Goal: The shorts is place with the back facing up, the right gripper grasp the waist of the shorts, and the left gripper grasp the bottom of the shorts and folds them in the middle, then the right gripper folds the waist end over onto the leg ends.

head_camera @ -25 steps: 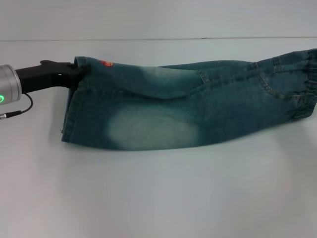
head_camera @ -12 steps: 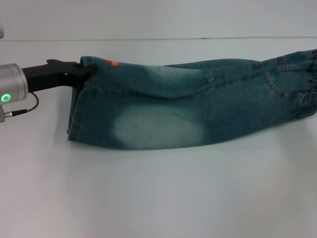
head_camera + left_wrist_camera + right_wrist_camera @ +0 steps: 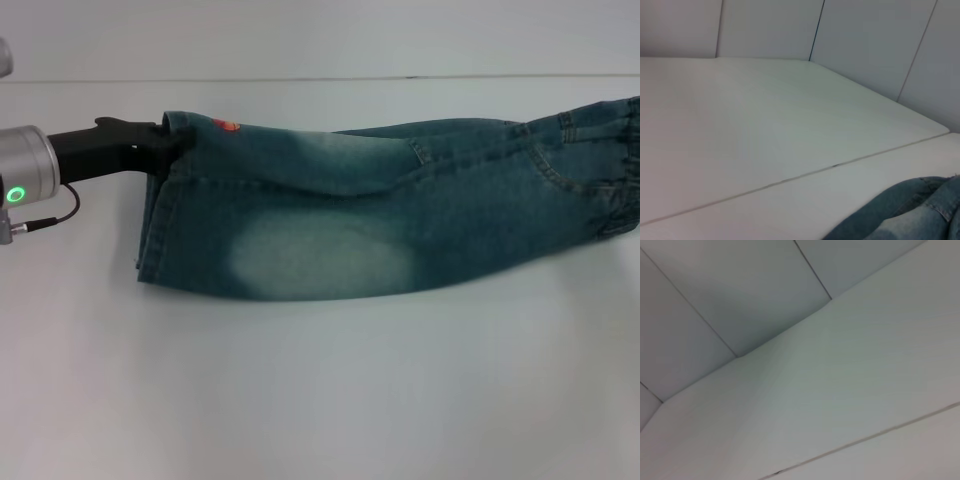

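Shorts (image 3: pixel 400 215), blue-green washed denim with pale faded patches, lie folded lengthwise on the white table (image 3: pixel 320 400). They run across your head view from left of centre to the right edge. The ruffled elastic waist (image 3: pixel 625 180) sits at the far right, partly cut off by the frame. The flat stitched leg hems (image 3: pixel 155 215) are at the left end, stacked one on the other. A bit of orange-red print (image 3: pixel 226 126) shows near the upper left corner of the fabric.

Left gripper (image 3: pixel 165 142), black two-fingered on a silver cylindrical wrist with a glowing green ring light, comes in from the left. Its tip is at the top corner of the leg hems, clamped onto the denim there. That corner looks slightly raised against the rest of the hem.

Left wrist view gives you only bare table, the wall panels and a rumpled piece of denim (image 3: pixel 910 210) in one corner; its own fingers are not shown.

Right gripper is not visible in any view. Right wrist view shows only table and wall.
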